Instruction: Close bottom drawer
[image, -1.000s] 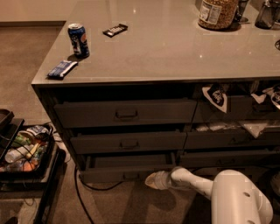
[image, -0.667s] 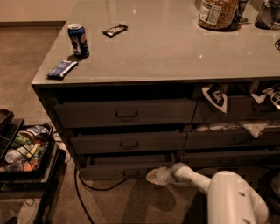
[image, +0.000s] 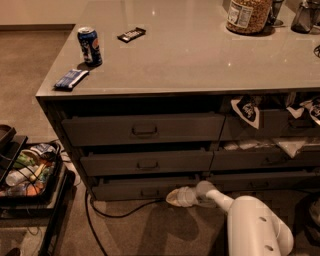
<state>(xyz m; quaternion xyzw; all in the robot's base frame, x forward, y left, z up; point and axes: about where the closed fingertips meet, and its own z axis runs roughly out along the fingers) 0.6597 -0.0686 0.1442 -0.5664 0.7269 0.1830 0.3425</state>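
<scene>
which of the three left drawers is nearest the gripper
The bottom drawer, slimmest front of the stack: the gripper sits by its right end, below the middle drawer and top drawer.

The worktop showed a smooth grey finish with a soft sheen. The bottom drawer had a matt dark front and a small metal handle. The hand, in smooth pale plastic, sat low beside that drawer's right end, over matt carpet. The can looked glossy.
</scene>
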